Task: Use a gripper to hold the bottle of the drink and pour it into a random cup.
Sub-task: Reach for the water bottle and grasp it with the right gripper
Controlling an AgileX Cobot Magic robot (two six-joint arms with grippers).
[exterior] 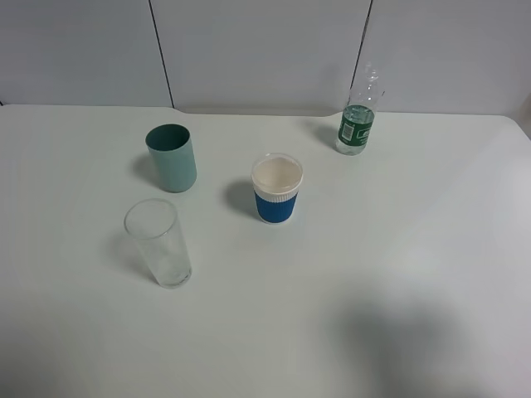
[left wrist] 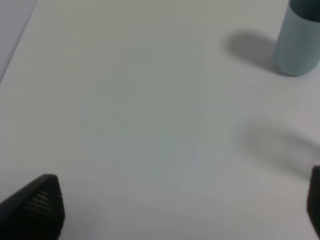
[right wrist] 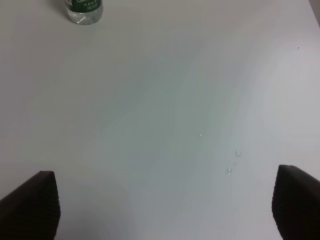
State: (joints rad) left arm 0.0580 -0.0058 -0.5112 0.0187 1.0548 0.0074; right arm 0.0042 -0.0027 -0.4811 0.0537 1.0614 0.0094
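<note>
Right claw [right wrist: 167,200]: jaws stand wide apart with only bare bench [exterior: 398,249] between them; it grips nothing. Left claw [left wrist: 180,200]: likewise spread wide and empty. Neither arm shows in the high view; only a soft shadow [exterior: 398,340] on the near right of the bench suggests the right arm overhead. The bottle [exterior: 358,124] stands upright on the bench, untouched, well ahead of the right claw [right wrist: 83,10] and, judged from both views, a little towards the robot's left of the claw's centreline. Its long axis is vertical, neck uppermost, green label round the lower body. Whether a cap is fitted cannot be told. The right claw is judged the nearer of the two; the left claw faces the teal cup [left wrist: 299,42] and has no sight of the bottle. The clear tumbler [exterior: 159,242] stands upright far across from the right claw, beyond the paper cup [exterior: 277,189], with the teal cup [exterior: 172,157] just behind it. A few small droplets [right wrist: 237,153] lie on the bench just ahead of the right claw. Assessment: the grasp has not begun. The coming move calls for a forward reach with a slight leftward correction, jaws brought level across the labelled body so they close square to the upright axis.
</note>
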